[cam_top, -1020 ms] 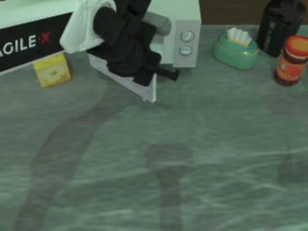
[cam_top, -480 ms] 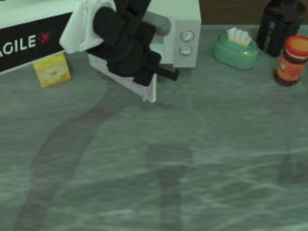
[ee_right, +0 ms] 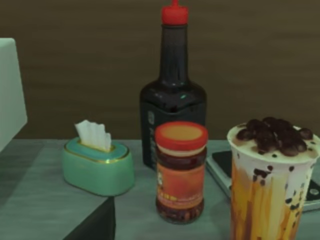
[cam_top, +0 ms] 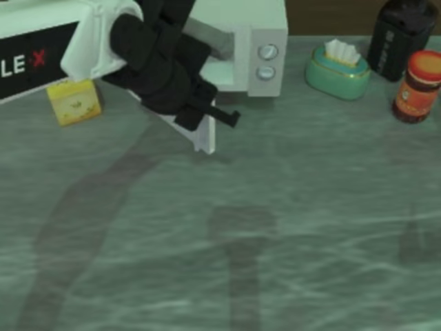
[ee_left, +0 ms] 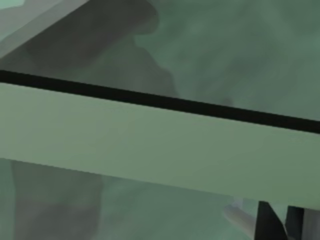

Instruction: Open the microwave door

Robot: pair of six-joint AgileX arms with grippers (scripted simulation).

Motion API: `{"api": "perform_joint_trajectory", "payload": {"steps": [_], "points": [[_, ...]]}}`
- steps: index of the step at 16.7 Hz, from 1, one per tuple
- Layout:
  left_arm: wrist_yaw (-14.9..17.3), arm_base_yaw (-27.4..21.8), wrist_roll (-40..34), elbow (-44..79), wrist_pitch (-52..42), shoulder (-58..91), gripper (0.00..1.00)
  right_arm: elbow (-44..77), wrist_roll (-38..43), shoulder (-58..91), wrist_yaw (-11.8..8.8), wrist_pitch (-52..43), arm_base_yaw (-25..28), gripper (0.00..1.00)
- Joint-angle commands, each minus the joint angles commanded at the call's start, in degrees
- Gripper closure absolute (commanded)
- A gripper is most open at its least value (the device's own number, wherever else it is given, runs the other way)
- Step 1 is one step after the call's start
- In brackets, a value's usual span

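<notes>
At the free edge of the microwave door [cam_top: 204, 135] sits the left gripper [cam_top: 224, 115], its dark fingers poking past the panel's outer end. Whether those fingers pinch the edge or merely hook it, I cannot tell; the arm's black bulk hides the contact, and the left wrist view gives only a pale band of door [ee_left: 160, 145] filling the picture, with dark finger tips at one corner.

Behind the gripper stands the microwave [cam_top: 258, 41], and the cavity is already showing between the door and the knob panel. So the job looks well under way: the door is swung out a good angle from the front, hinge on the far side of the gripper, toward the table's left. By my reckoning what is left is more swing, if a wider opening is wanted, then letting go.

The door's long axis runs from the hinge near the oven body out and forward to the gripper, slanting toward the table's near side; its free end points at the open tabletop.

Well off beyond the gripper, past the knobs, sit a green tissue box [cam_top: 337, 69], a dark sauce bottle [cam_top: 403, 31] and a red-lidded jar [cam_top: 418, 86]; a yellow box [cam_top: 74, 101] lies on the hinge side.

The right gripper is not in view; its wrist camera looks at those bottles and a bubble-tea cup [ee_right: 270, 182].
</notes>
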Motion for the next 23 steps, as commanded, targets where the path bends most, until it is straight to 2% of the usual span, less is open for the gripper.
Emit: {"api": "perform_joint_trajectory", "payload": {"steps": [2, 23], "points": [[0.73, 0.45, 1.31, -0.79, 0.15, -0.63, 1.00, 0.00, 0.00, 0.00, 0.00, 0.00, 0.00, 0.00], [0.74, 0.45, 1.32, -0.80, 0.15, -0.63, 1.00, 0.00, 0.00, 0.00, 0.00, 0.00, 0.00, 0.00]]}}
